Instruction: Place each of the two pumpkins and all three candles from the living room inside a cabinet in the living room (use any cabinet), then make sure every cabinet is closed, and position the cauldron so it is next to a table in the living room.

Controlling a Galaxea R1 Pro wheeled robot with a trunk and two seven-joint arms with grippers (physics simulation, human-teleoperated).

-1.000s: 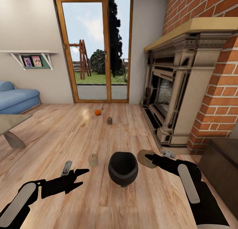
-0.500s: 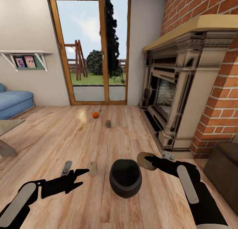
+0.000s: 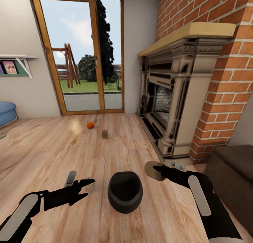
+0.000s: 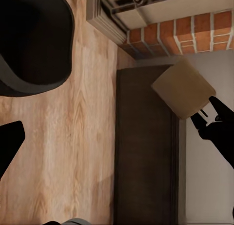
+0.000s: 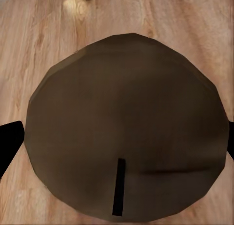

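The right tool (image 3: pixel 159 170) grips a short beige-grey wax candle (image 3: pixel 151 170) by its sides above the wooden floor (image 3: pixel 52 148); it looks light, rigid and smooth, so a mid-height hold suits. The left tool (image 3: pixel 86 184) hangs parted, empty.

cauldron (image 4: pixel 31 39), cabinet (image 4: pixel 144 152), gripper-held candle (image 4: pixel 183 93)

Both arms are matte black with smooth, rounded shells, and each forearm carries a long pale-grey oval panel along its top. The left gripper (image 3: pixel 81 186) ends in slim, pointed black fingers, with a small grey block mounted just behind them. The right gripper (image 3: pixel 158 170) has the same black tapered fingers and grey mount.
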